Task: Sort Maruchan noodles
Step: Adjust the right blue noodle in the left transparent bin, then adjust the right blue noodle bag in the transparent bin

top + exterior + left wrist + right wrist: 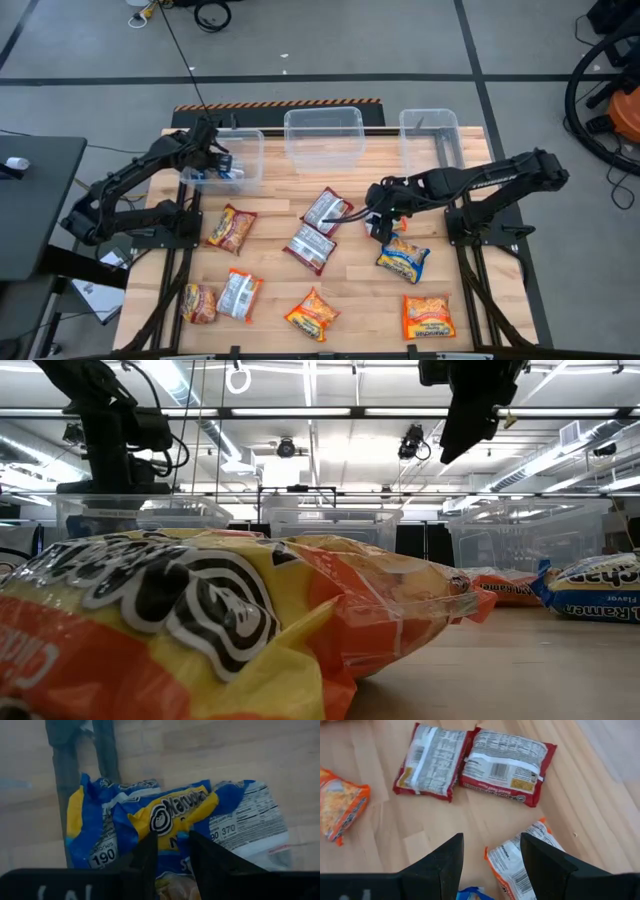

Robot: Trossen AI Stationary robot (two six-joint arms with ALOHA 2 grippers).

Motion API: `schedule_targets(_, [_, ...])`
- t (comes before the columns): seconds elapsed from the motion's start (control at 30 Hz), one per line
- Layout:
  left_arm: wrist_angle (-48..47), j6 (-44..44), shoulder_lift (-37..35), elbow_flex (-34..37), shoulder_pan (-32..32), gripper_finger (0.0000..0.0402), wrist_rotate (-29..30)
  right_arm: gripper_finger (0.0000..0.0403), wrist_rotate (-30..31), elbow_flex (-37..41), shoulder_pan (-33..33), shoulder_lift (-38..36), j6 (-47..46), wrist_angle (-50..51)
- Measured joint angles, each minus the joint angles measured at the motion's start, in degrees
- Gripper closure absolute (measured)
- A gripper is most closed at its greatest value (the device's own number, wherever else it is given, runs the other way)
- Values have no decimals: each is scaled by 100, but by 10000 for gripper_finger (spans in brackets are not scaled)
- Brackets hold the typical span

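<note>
Your right gripper (380, 222) hangs above the middle of the table with its jaws half open and nothing between them, and the packet it looks set for is the orange one (517, 861) lying under and just ahead of its fingertips. In the right wrist view that packet shows its white printed back, with one corner running under the right-hand finger, so its long axis sits at a slant to the gap, not square across it. You probably need a small turn of the wrist before you come down, or the fingers will land on a corner. Beyond it lie two red packets (472, 762) side by side and touching, also backs up; in the high view they sit left of the gripper, and a blue packet (402, 260) lies just near of it. The right arm is clearly the nearer one for all of these. Your left gripper (222, 160) is over the left tub (250, 172) at the far edge, fingers (145, 857) a narrow gap apart above blue packets (170, 820) lying in the tub; I cannot tell whether it pinches one. The remaining orange packets (312, 314) lie along the near half of the table (350, 300).
</note>
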State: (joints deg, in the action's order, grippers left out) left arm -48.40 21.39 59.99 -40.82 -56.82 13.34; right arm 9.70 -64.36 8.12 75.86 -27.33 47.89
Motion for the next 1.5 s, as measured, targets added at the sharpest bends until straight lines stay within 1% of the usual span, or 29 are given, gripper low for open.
schedule_targets(0.1, [31,15,-2,-277,15,285,13,202,-79,-2,0,-15,163,55])
schedule_targets(0.27, [-62,45,-2,-283,7,285,-59,202,-67,-2,19,-26,512,429])
schedule_targets(0.3, [-66,64,-2,-282,20,285,-164,202,-41,-2,37,-26,598,517])
schedule_targets(0.4, [109,345,-47,-282,138,285,-921,202,-38,-2,76,-26,689,699])
schedule_targets(0.43, [255,376,-59,-283,239,285,-1208,202,-38,-2,83,-26,673,723])
schedule_targets(0.5, [541,519,-43,-284,543,285,-1557,202,-38,-2,91,-26,615,745])
schedule_targets(0.67, [1289,1531,-35,-284,1153,280,-1463,202,-36,-2,50,-26,263,748])
schedule_targets(0.77, [1757,2037,-21,-284,1313,259,-1455,202,-31,-2,21,-26,158,748])
schedule_targets(0.87, [1758,2429,289,-289,1385,231,-1400,202,-29,-2,22,-24,139,748])
schedule_targets(1.0, [1632,2515,876,-280,1485,201,-1396,202,-29,-2,29,-22,-43,747])
schedule_targets(1.17, [1674,2722,1320,-280,1618,193,-1428,202,-12,-2,123,-22,-164,748])
schedule_targets(1.27, [1538,2612,1560,-280,1738,210,-1414,202,63,-2,155,-20,-266,748])
schedule_targets(1.33, [1548,2409,1652,-289,1762,240,-1384,202,151,-2,161,-20,-382,748])
schedule_targets(1.4, [1588,2305,1684,-302,1736,289,-1377,202,165,-2,171,-20,-404,747])
schedule_targets(1.47, [1599,2247,1648,-298,1698,354,-1394,202,163,-2,185,-20,-404,748])
schedule_targets(1.5, [1598,2182,1604,-289,1661,377,-1426,202,163,-2,186,-20,-402,748])
